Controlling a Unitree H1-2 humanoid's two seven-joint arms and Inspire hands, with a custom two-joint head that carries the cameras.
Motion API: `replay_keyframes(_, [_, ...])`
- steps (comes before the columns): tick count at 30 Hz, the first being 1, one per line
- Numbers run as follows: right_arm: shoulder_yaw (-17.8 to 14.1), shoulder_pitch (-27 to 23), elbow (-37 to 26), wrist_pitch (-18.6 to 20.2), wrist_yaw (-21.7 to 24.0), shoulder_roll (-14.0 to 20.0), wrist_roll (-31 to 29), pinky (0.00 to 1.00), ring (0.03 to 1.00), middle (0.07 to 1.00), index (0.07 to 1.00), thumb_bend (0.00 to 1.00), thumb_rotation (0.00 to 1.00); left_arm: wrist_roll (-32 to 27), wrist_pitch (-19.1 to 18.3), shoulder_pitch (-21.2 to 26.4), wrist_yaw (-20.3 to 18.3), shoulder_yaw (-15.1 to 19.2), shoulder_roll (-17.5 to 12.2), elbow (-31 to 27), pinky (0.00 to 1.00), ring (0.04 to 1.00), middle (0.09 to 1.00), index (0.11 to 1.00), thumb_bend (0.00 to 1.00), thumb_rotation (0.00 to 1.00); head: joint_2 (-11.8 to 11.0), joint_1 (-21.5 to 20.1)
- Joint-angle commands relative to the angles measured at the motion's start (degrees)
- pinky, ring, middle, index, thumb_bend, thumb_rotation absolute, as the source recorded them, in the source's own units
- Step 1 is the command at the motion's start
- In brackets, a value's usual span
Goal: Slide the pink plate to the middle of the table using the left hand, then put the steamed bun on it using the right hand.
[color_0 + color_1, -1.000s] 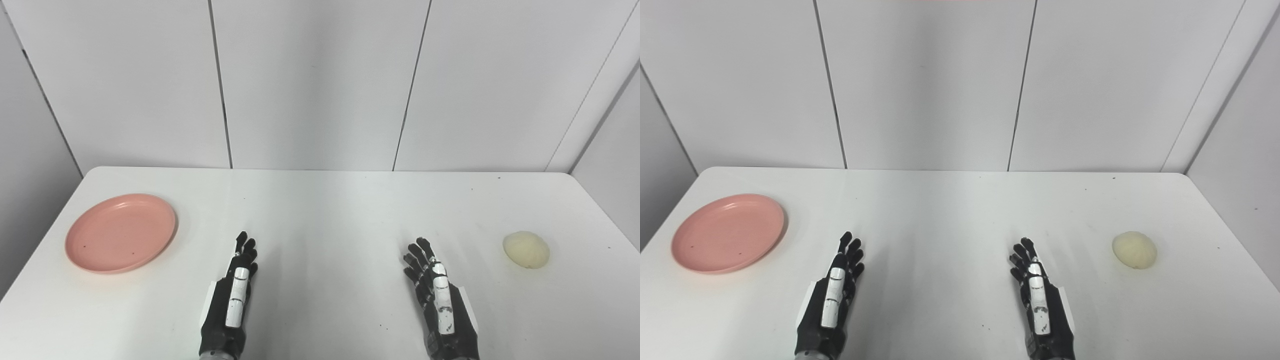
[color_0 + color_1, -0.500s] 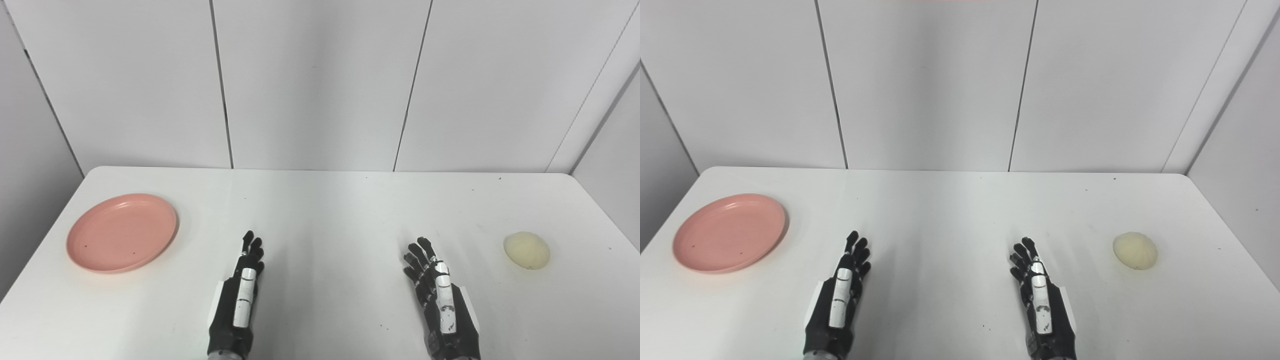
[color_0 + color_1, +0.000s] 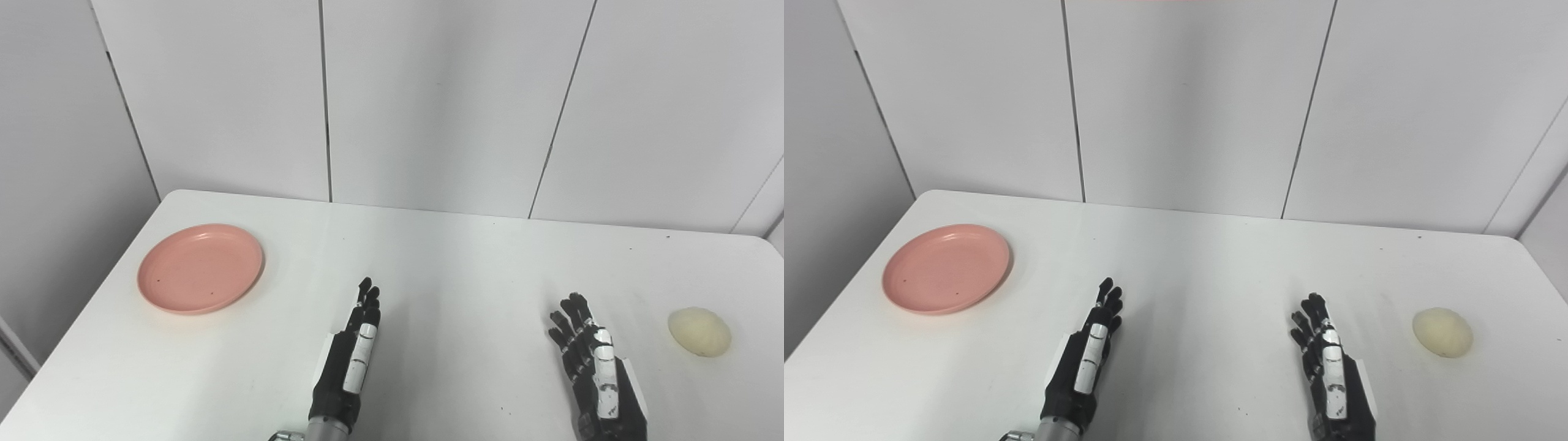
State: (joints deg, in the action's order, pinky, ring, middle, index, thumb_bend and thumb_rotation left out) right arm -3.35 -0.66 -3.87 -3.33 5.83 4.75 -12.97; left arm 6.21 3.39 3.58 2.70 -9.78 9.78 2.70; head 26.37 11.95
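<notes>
Clearly nothing is held: the black left hand [image 3: 350,361] and black right hand [image 3: 597,373] are kept empty, fingers extended, near the white table's [image 3: 453,263] front edge. The round pink plastic plate [image 3: 201,268] is seen near the left edge, the pale domed steamed bun [image 3: 699,331] near the right. If pushed off-centre, the plate could be spun or driven off the edge.

Pink plate [image 3: 201,268]: round, shallow, empty, lay flat far left; steamed bun [image 3: 699,331]: pale, domed, sat far right
</notes>
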Motion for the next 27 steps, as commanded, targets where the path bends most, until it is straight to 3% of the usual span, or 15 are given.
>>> replay_keyframes(1, [-0.90,1.74,3.18,-2.78,1.17,0.81,-0.57,0.97,0.950,0.968,0.969,0.70,1.00,0.59,2.28,0.68,0.76,-0.63,1.84,1.39,1.00,1.000,1.000,1.000,0.68,1.00,-0.04,0.20])
replay_keyframes(27, [-1.20,1.61,5.18,-4.39,1.34,0.08,-0.26,0.97,0.943,0.962,0.958,0.66,1.00,0.61,4.86,1.13,1.44,-1.10,1.14,4.82,1.00,1.000,1.000,1.000,0.69,1.00,-3.25,0.75])
